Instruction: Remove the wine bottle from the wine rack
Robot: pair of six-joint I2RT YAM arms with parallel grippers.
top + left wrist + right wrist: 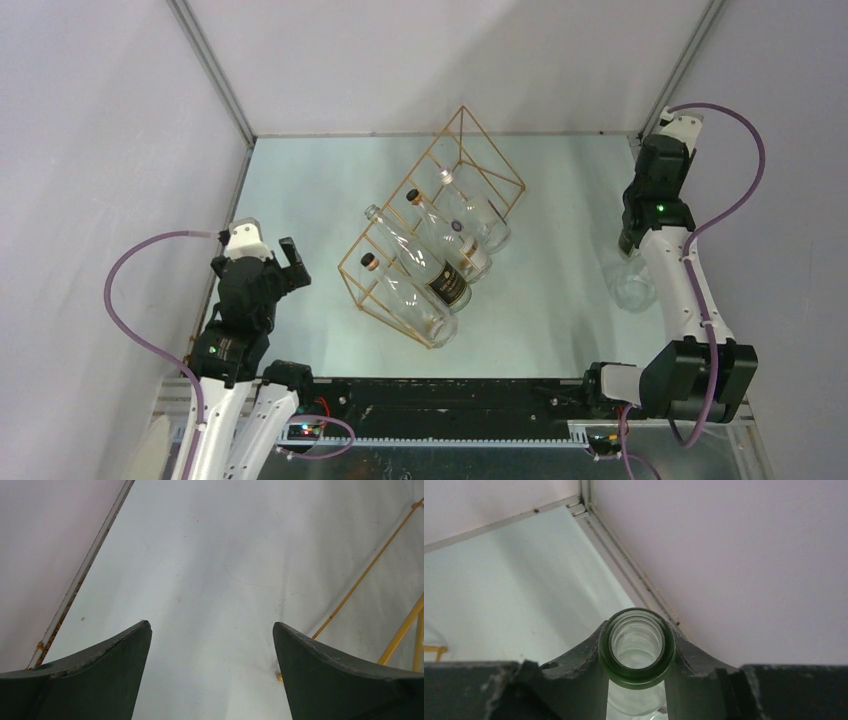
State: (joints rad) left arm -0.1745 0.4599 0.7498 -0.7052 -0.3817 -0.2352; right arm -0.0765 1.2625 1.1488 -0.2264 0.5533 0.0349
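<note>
Right end effector (638,647) is clenched on the neck of a clear bottle (632,290), and the wrist view looks into its open, green-tinted mouth. That bottle is off the rack (401,632). It stands upright on the surface (560,200) at the right side, close to the wall and well apart from the gold wire frame. The rack sits mid-surface with four other bottles (445,275) lying in its cells, necks pointing to the far left. On the other side, the left end effector (211,625) is released, fingers spread wide and holding nothing. It hangs over bare surface just left of the rack's wires.
</note>
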